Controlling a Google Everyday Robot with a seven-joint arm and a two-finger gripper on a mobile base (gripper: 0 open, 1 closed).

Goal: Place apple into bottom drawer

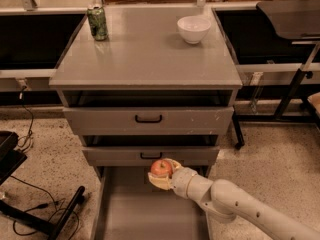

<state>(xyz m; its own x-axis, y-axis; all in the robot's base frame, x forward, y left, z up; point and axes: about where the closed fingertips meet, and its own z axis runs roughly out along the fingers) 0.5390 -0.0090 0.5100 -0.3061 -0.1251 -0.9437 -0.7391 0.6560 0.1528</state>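
The red-orange apple (161,168) sits in my gripper (162,174), whose pale fingers close around it from below and behind. My arm reaches in from the lower right. The gripper holds the apple just in front of the middle drawer's black handle, above the back end of the open bottom drawer (150,219). The bottom drawer is pulled far out towards the camera, and its flat grey floor shows bare below the apple.
A grey cabinet (147,59) carries a green can (97,22) at the back left and a white bowl (193,29) at the back right. Two upper drawers with black handles (148,118) are nearly shut. Black equipment and cables (30,204) lie at the left.
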